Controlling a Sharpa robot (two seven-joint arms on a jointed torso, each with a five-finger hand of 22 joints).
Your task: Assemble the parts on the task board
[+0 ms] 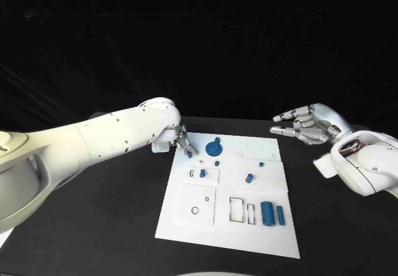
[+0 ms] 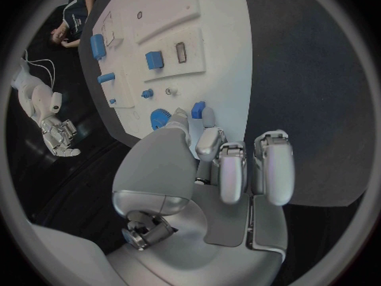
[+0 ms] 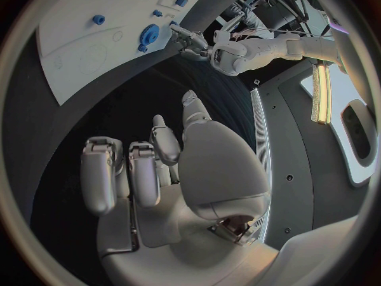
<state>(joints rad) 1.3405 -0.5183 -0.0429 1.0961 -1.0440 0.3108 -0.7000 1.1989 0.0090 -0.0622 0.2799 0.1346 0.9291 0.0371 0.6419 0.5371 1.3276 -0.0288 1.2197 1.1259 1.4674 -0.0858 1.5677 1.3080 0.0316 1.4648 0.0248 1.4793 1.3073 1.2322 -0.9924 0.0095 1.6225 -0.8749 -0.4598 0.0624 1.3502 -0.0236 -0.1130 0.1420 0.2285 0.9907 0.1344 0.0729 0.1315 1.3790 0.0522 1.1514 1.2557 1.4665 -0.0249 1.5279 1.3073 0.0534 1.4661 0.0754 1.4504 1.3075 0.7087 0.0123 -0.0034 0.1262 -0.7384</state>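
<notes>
Task board (image 1: pixel 257 233): white plate lying flat on the black surface (image 1: pixel 99 230), between the 2 arms.
Left robot hand (image 1: pixel 181 142): at the board's far left corner, fingertips over a small blue part (image 2: pixel 199 110) just beside the blue gear (image 1: pixel 215 149).
Right robot hand (image 1: pixel 305 125): raised off the board's far right corner, fingers spread, holding nothing.
Loose parts: blue cylinder (image 1: pixel 267 213) and slimmer peg (image 1: pixel 281 215) lying near the board's front right.
Handling, judged: parts look light, rigid, smooth plastic, apt to slip or roll; pinch across the short sides; take the gear by its toothed rim.
</notes>
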